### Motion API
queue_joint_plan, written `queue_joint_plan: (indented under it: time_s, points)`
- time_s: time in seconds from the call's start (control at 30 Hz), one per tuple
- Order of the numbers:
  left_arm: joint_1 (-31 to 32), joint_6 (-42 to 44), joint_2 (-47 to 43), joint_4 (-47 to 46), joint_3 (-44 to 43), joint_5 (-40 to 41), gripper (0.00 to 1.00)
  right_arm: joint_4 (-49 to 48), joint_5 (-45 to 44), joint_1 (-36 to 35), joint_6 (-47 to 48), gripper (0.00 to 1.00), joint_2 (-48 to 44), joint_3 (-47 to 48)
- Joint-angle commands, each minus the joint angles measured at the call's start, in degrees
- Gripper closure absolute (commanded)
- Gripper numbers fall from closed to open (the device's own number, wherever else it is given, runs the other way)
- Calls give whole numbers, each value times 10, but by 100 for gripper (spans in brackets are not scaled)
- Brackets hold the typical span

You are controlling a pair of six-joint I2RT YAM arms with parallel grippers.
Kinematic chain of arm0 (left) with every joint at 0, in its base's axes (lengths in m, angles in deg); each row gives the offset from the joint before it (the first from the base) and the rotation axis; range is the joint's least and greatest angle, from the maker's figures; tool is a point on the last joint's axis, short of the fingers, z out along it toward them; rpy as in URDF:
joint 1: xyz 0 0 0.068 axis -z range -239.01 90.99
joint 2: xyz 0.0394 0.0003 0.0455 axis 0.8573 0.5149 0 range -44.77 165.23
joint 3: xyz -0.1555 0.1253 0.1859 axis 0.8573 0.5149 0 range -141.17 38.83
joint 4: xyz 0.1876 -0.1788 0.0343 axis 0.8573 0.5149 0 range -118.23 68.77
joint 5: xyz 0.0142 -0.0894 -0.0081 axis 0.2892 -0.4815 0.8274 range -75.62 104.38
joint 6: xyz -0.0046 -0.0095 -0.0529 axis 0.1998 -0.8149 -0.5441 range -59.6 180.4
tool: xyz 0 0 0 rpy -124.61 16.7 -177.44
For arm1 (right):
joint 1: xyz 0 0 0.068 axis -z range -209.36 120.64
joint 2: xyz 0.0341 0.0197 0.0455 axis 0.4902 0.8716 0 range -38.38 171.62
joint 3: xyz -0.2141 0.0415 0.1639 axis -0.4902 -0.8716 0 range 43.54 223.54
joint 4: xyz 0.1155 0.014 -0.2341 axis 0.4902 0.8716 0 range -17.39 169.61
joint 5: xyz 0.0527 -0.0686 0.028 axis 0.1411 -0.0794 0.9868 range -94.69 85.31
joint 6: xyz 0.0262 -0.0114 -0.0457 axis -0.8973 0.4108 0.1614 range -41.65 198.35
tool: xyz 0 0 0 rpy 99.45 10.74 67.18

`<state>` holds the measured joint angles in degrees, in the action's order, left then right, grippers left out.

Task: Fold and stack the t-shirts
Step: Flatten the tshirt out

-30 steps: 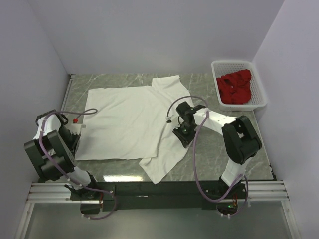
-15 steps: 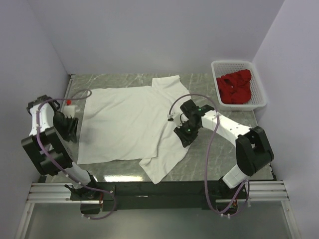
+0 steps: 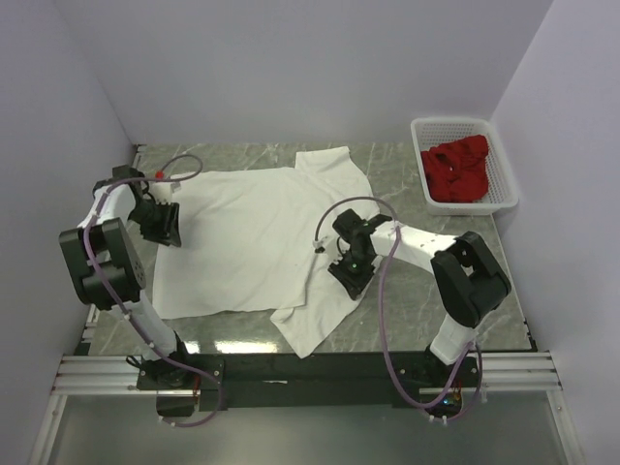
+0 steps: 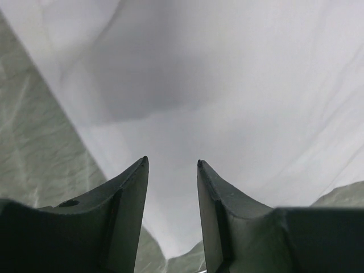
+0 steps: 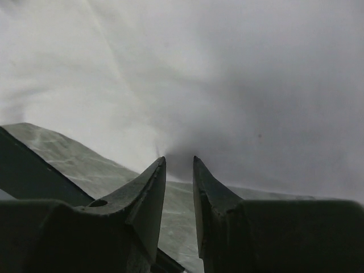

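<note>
White t-shirt point(image 3: 242, 232) centre-frame; left gripper point(image 4: 170, 162) and right gripper point(image 5: 179, 159) both with jaws apart, empty. Your right may pinch doubled cloth, dragging wrinkles.

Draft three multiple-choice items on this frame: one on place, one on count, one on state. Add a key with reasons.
1. Where is the red t-shirt?
A) in the basket
B) spread flat in the middle
C) hanging in the air

2. How many t-shirts show?
A) one
B) two
C) four

3. The left pincer is:
A) shut on red cloth
B) open, pointing at the white t-shirt
C) out of view

Key:
1 A: the top view shows it bunched inside the slotted basket at far right.
2 B: one red and one white, none else.
3 B: the left wrist view shows its fingers apart, with white cloth in the gap.
</note>
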<state>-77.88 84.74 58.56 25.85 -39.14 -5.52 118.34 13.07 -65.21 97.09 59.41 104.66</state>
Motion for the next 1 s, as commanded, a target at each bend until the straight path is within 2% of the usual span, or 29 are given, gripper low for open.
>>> queue_joint_plan:
  time_s: [0.0,0.27,0.5,0.6,0.73,0.83,0.97]
  points:
    - [18,-45,15,-47,30,-7,55,-3,-52,-1,12,67,7,-28]
    - [19,-50,43,-93,102,70,58,39,-108,10,32,73,-16,-66]
    - [9,-50,61,-111,105,99,59,83,-138,54,71,75,-55,-79]
    - [9,-46,66,-107,92,83,58,97,-110,62,81,74,-63,-49]
    - [9,-45,58,-82,71,44,55,129,-5,55,87,72,-91,14]
    - [10,-46,49,-73,63,33,54,137,57,26,80,71,-108,21]
    - [11,-45,43,-71,63,31,54,105,75,-28,31,72,-104,4]
